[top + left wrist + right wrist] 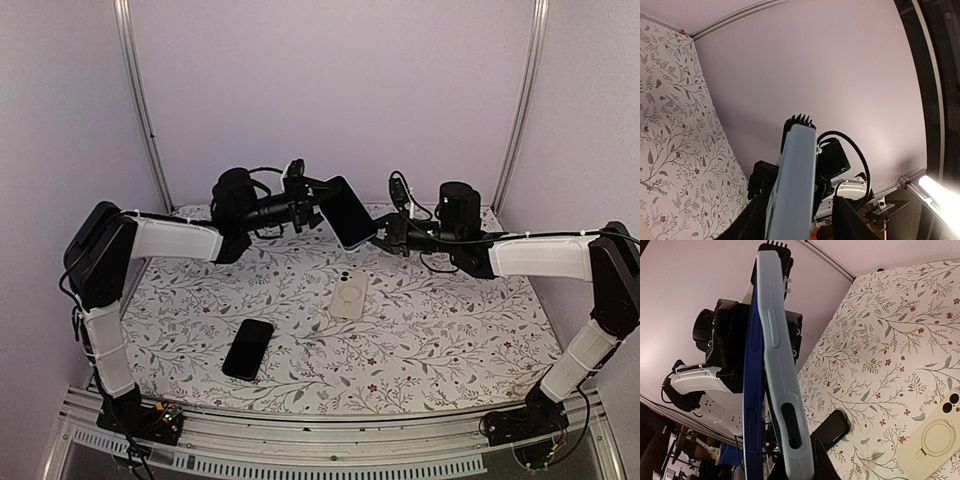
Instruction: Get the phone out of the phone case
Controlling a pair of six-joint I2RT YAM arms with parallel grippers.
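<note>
**Item held aloft, two-arm grip**

Top view: phone (pixel 347 212) in light-blue phone case (pixel 352 244), raised over the floral table (pixel 450 330). The left gripper (pixel 322 190) clamps the case's upper end, the right gripper (pixel 378 240) its lower corner. A black handset (pixel 248 348) and a cream case (pixel 349 294) lie below.
Left wrist: case edge-on between the fingers (pixel 756 220).
Right wrist: dark-blue phone edge beside the case's edge.

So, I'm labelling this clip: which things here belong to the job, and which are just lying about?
Job: blue case; phone in it.
Lying about: black phone; cream case.
</note>
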